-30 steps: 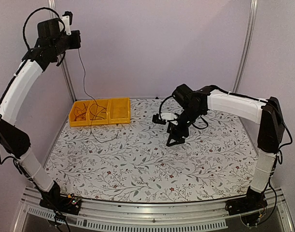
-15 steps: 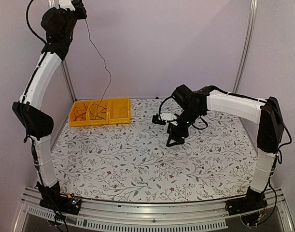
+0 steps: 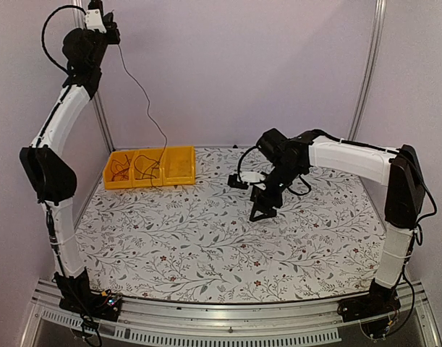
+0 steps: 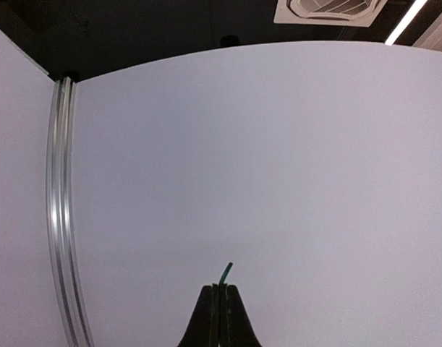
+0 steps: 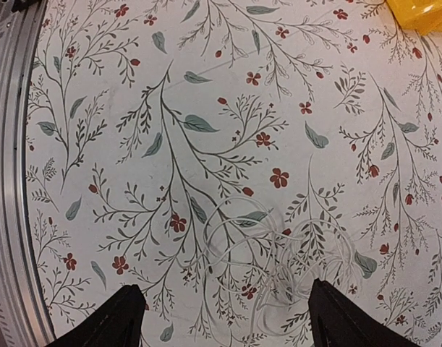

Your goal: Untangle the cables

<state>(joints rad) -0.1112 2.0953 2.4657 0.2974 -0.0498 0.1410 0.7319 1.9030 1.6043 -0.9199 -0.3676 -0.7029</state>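
Top external: cable (image 3: 144,91) into yellow bins (image 3: 179,178)

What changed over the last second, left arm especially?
The left arm swung up and straightened, carrying its shut left fingers higher. The black cable they pinch came off the table and now hangs down to the yellow bins. No grip taken or released. The right fingers stayed open above the pale cables.
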